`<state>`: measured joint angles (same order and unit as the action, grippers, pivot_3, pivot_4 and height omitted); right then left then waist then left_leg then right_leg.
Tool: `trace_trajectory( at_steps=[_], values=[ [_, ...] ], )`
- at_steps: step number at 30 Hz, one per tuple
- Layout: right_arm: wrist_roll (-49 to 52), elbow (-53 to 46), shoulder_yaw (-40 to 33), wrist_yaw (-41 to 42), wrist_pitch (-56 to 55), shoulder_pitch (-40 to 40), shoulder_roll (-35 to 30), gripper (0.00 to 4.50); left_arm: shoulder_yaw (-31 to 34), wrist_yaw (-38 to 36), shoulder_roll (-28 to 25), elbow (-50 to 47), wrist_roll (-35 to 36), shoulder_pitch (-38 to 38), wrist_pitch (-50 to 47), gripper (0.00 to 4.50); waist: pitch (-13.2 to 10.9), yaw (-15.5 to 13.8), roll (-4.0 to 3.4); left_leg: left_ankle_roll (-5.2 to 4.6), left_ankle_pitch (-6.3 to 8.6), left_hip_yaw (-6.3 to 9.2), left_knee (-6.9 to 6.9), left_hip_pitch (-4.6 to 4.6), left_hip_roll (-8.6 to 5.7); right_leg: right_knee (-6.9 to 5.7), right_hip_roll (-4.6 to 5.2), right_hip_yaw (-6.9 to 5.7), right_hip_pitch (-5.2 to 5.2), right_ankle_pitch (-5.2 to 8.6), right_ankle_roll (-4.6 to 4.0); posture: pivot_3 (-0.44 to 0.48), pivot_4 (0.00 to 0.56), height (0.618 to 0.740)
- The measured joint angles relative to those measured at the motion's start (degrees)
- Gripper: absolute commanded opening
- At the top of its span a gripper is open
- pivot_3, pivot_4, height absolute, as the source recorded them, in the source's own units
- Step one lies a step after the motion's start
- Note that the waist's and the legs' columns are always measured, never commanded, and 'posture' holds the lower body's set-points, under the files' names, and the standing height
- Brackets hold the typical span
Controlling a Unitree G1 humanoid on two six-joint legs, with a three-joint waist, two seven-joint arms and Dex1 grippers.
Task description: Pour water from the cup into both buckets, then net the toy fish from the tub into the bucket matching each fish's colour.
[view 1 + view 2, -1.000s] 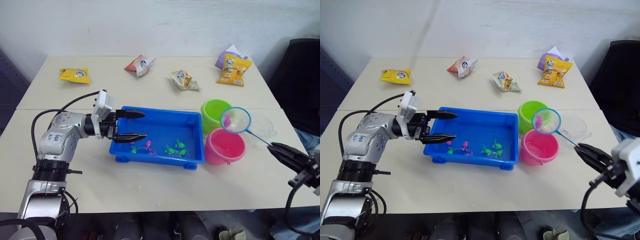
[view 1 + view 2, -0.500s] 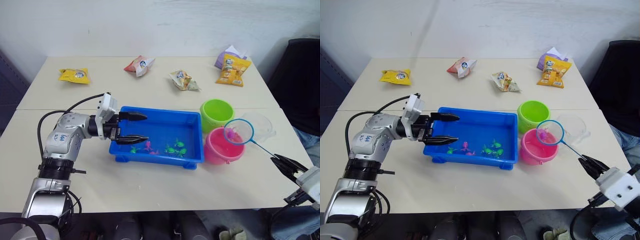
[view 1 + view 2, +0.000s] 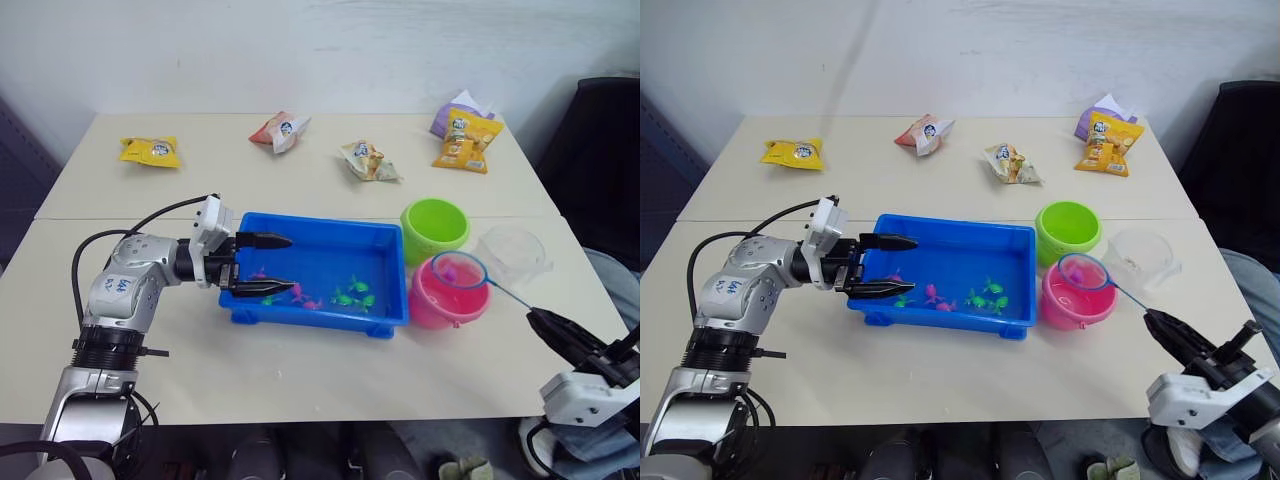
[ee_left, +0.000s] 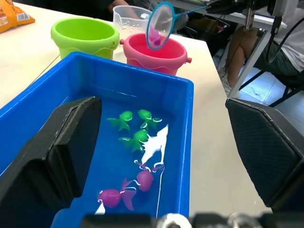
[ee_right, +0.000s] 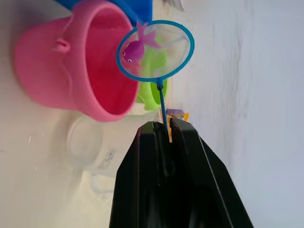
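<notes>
Right gripper [image 5: 164, 128] is clamped on the thin handle of the net [image 5: 155, 49], whose blue hoop hangs over the pink bucket [image 3: 449, 292]. From the right wrist view a pink fish [image 5: 135, 47] can be made out lying in the mesh; from the head views it is just a magenta speck inside the hoop. Just behind the pink bucket stand the green bucket [image 3: 434, 228] and the clear cup [image 3: 512, 251], side by side. Left gripper [image 3: 270, 264] has its fingers spread apart over the near left corner of the blue tub [image 3: 318, 314]. Its wrist view shows the tub's contents best: three green fish [image 4: 134, 128] clustered together and two pink fish [image 4: 128, 189] nearer the camera, in shallow water. Farther back on the table [image 3: 300, 375] lie several snack packets [image 3: 149, 150].
</notes>
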<state>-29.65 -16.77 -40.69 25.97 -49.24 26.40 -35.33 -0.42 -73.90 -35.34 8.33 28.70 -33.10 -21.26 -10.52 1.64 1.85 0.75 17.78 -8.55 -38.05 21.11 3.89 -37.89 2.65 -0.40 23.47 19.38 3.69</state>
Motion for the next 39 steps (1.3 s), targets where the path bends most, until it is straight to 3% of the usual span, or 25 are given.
trace_trajectory(
  at_steps=[13, 26, 29, 33, 39],
  values=[
    [-12.75, 4.97, -2.85, -18.47, -4.38, -0.07, -3.69, 0.00, 2.56, 1.98, -0.81, -0.64, -1.35, 2.51, 6.03, 4.48, 0.01, 0.13, -0.03, 0.08, -0.01, -0.05, 0.00, -0.07, 0.04, -0.04, 0.02, 0.11, 0.00, 0.01, -0.03, 0.000, 0.150, 0.739],
    [-8.42, 5.37, -2.56, -18.61, -0.62, 6.72, -5.86, 0.00, 3.80, 3.08, -1.60, -4.47, -0.90, 8.89, 5.83, 4.48, 0.03, 0.22, -0.07, 0.15, 0.00, -0.11, 0.03, -0.21, 0.16, -0.08, 0.00, 0.21, -0.07, 0.03, -0.06, 0.000, 0.150, 0.739],
    [2.35, 3.37, 0.02, -14.12, 3.01, 8.10, -6.51, 0.00, 4.12, 3.06, -1.80, -4.47, -0.80, 9.12, 5.57, 4.48, 0.02, 0.26, -0.08, 0.16, 0.00, -0.12, 0.02, -0.21, 0.17, -0.10, 0.00, 0.23, -0.07, 0.03, -0.07, 0.000, 0.150, 0.739],
    [26.35, -5.41, 5.11, -2.55, 16.86, 8.19, -13.19, 0.00, 6.20, 1.81, -3.14, -1.85, -0.82, 9.49, 7.94, 4.48, 0.01, 1.08, -0.07, 0.15, 0.03, -0.06, 0.13, -0.72, 0.19, -0.08, -0.06, 0.40, -0.51, 0.02, -0.06, 0.000, 0.150, 0.739],
    [53.83, -16.82, 13.36, 6.67, 47.06, -4.22, -24.71, 0.00, 9.59, 0.22, -6.43, 1.13, -0.82, 11.99, 11.17, 4.48, 0.00, 1.47, -0.07, 0.09, 0.15, 0.09, 0.15, -0.91, 0.24, 0.00, -0.05, 0.37, -0.75, 0.04, -0.10, 0.000, 0.150, 0.739]
  ],
)
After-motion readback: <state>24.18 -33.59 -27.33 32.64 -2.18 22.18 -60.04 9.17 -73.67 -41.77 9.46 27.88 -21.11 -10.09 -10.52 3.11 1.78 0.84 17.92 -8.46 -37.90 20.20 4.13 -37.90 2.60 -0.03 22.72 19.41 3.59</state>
